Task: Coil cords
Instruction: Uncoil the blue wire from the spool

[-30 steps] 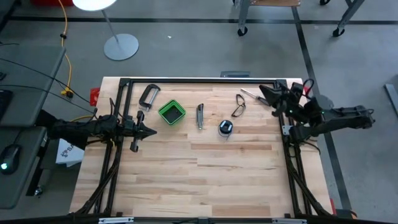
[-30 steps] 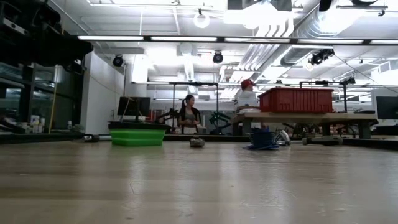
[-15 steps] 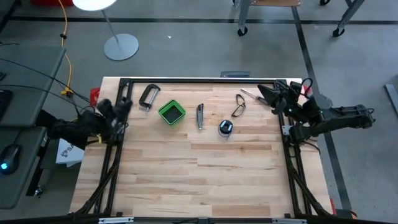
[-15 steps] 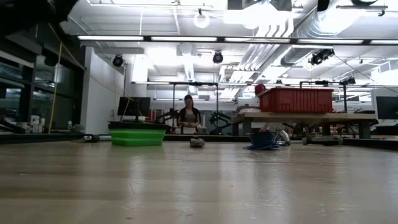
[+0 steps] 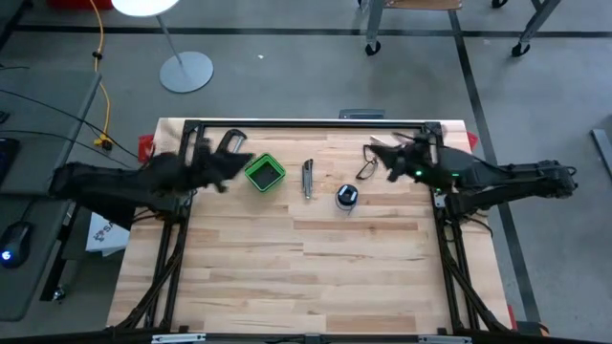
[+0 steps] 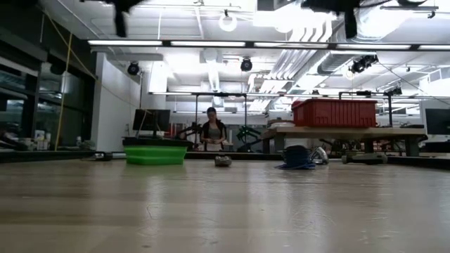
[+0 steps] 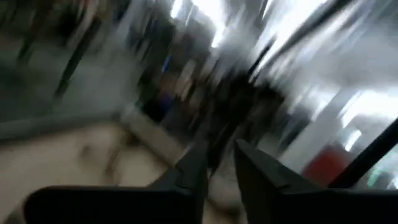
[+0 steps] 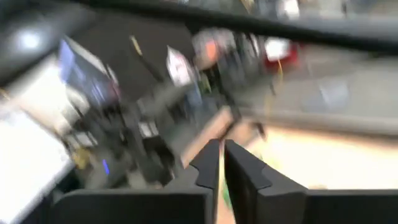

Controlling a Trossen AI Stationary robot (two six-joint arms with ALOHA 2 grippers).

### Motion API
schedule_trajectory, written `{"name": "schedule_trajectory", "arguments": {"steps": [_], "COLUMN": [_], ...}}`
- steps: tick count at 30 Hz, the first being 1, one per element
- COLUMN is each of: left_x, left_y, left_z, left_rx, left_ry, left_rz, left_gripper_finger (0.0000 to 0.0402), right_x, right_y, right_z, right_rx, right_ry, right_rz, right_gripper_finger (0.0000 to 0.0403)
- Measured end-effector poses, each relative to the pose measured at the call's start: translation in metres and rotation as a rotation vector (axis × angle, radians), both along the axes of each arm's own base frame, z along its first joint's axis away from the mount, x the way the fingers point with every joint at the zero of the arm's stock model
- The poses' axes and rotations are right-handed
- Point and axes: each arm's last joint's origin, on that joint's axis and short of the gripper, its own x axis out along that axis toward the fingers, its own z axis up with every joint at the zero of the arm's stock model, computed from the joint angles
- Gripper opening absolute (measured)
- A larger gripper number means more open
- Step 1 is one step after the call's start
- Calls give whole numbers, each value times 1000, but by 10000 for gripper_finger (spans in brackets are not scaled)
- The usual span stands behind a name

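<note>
The cord's small round dark spool [image 5: 346, 197] stands on the wooden table a little right of its middle. In the low view the spool [image 6: 295, 156] shows blue-grey wire bunched at its foot. My left gripper [image 5: 245, 162] hovers above the table's far left, just left of a green box [image 5: 265, 172]. The left wrist view shows a gap between its fingers [image 7: 221, 155] and nothing in it. My right gripper [image 5: 376, 153] hovers at the far right, over a pair of glasses [image 5: 367, 169]. Its fingers [image 8: 220, 150] stand almost together and hold nothing.
Along the far edge lie a C-clamp [image 5: 228, 145], a folding knife [image 5: 307, 179] and a small metal tool [image 5: 384, 143]. A black frame rail [image 5: 306, 122] borders the table. The near half is bare wood [image 5: 306, 277]. A person [image 6: 212, 132] sits in the room beyond.
My left gripper has risen from above the table near the left rail, pulled back toward the left edge, then swung up and out toward the green box, rolling as it went. My right gripper has moved from the far right corner toward the table's left, over the glasses.
</note>
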Motion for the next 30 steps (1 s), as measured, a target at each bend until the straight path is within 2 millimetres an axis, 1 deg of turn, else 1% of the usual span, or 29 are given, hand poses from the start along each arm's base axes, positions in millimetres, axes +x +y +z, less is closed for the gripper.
{"name": "schedule_trajectory", "arguments": {"steps": [2, 4, 7, 8, 10, 12, 14, 17, 21, 25, 28, 30], "left_x": [19, 32, 49, 54, 63, 70, 79, 90, 105, 117, 122, 123], "left_y": [6, 13, 27, 31, 37, 39, 40, 41, 45, 49, 50, 50], "left_z": [1, 1, -8, -14, -26, -41, -56, -71, -91, -100, -112, -115], "left_rx": [-17, -42, -165, -225, -354, -471, -558, -606, -650, -644, -652, -655], "left_ry": [188, 319, 400, 413, 442, 479, 514, 517, 505, 466, 499, 508], "left_rz": [-15, -4, 16, 2, -29, -63, -96, -117, -107, -111, -104, -119], "left_gripper_finger": [118, 152, 196, 207, 226, 237, 243, 245, 246, 246, 246, 246], "right_x": [0, -3, -9, -12, -16, -17, -14, -5, -5, -9, -4, 1], "right_y": [-4, -8, -13, -15, -19, -24, -29, -35, -44, -49, -51, -52], "right_z": [-15, -29, -48, -54, -68, -81, -93, -113, -144, -168, -177, -180], "right_rx": [66, 136, 239, 278, 388, 478, 542, 620, 735, 809, 834, 838], "right_ry": [127, 256, 446, 510, 616, 660, 643, 546, 506, 485, 407, 362], "right_rz": [59, 80, 88, 80, 5, -42, 4, 87, 14, -38, -14, -3], "right_gripper_finger": [50, 80, 129, 144, 169, 182, 186, 188, 188, 188, 188, 188]}}
